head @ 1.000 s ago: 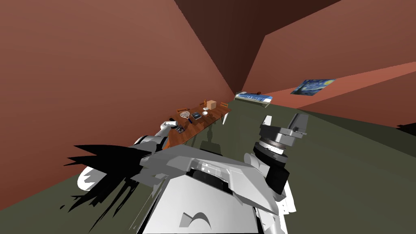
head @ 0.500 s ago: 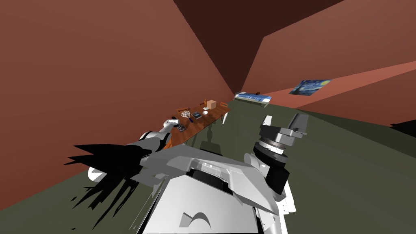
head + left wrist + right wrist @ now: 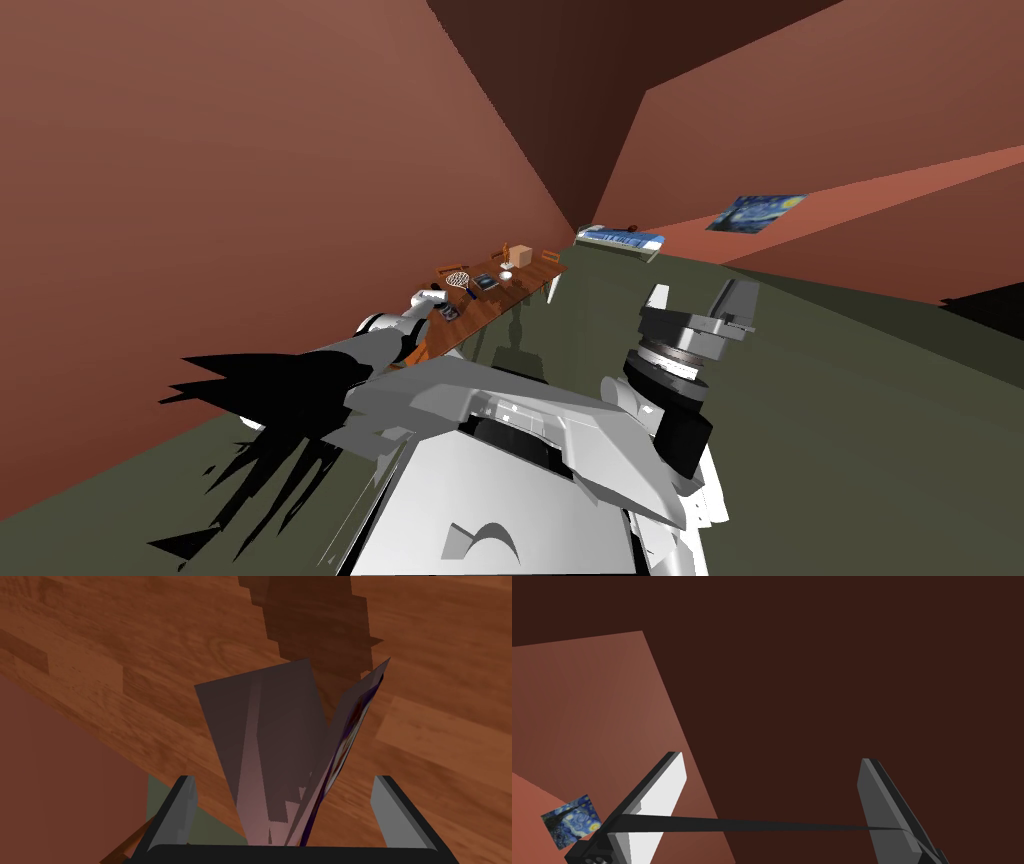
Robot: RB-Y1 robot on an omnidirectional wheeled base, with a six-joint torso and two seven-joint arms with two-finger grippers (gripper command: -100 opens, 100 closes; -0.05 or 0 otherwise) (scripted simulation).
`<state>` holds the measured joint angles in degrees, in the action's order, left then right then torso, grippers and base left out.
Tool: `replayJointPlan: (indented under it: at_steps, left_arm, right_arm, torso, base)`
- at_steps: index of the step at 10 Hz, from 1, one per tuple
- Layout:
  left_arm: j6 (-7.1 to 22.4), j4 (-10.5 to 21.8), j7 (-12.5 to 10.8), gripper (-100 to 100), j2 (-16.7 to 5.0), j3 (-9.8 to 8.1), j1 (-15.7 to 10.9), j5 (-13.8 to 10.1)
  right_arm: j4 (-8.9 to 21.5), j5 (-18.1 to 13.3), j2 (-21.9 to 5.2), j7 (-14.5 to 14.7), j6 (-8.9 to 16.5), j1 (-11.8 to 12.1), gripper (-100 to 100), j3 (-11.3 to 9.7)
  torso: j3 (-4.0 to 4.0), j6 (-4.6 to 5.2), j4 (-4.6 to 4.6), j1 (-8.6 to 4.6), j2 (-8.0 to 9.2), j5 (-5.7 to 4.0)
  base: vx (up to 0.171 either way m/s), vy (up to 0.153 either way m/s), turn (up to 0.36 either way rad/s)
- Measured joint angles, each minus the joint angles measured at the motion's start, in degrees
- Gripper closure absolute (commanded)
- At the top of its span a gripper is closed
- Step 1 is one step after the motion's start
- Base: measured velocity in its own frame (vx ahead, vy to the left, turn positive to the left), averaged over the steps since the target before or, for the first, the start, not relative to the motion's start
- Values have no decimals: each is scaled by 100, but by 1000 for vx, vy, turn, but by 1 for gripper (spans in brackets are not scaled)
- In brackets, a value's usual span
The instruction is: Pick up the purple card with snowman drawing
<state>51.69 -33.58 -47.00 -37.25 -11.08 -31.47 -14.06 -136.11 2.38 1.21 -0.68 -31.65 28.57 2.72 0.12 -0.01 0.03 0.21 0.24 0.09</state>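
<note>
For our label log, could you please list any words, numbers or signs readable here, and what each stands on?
None can be read.
Card: printed face nearly edge-on, purple and red streaks, no legible text.
Painting: starry night sky, no words.
Things on the table: too small to tell.

Reddish-brown walls (image 3: 250, 150), dark green floor (image 3: 850, 420) — a wooden table (image 3: 483, 308) along one wall, a bed (image 3: 620, 240) beyond, a starry painting (image 3: 755, 212).
</note>
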Motion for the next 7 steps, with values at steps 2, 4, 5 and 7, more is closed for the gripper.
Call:
replayJointPlan:
  at_steps: [2, 4, 5, 7]
  left_arm:
    - [-108, 382, 13, -100, 3, 73, -372, 100]
    - [-142, 744, 12, -100, 4, 80, -619, 109]
    - [-153, 771, 18, 100, 3, 81, -628, 109]
    - [-151, 767, 15, 100, 0, 78, -630, 107]
  right_arm:
    - [0, 0, 0, 0, 0, 1, 0, 0]
    - [0, 0, 0, 0, 0, 1, 0, 0]
    - [0, 0, 0, 0, 0, 1, 0, 0]
    - [0, 0, 0, 0, 0, 1, 0, 0]
  torso:
    - [-2, -2, 1, 4, -7, 0]
    - [-16, -3, -6, -3, -31, -1]
    - [-17, -3, -6, -4, -33, -1]
    - [-20, 0, -10, -3, -34, 2]
  base:
    - [-32, 18, 2]
    - [8, 0, 0]
    - [0, 0, 0]
    - [0, 0, 0]
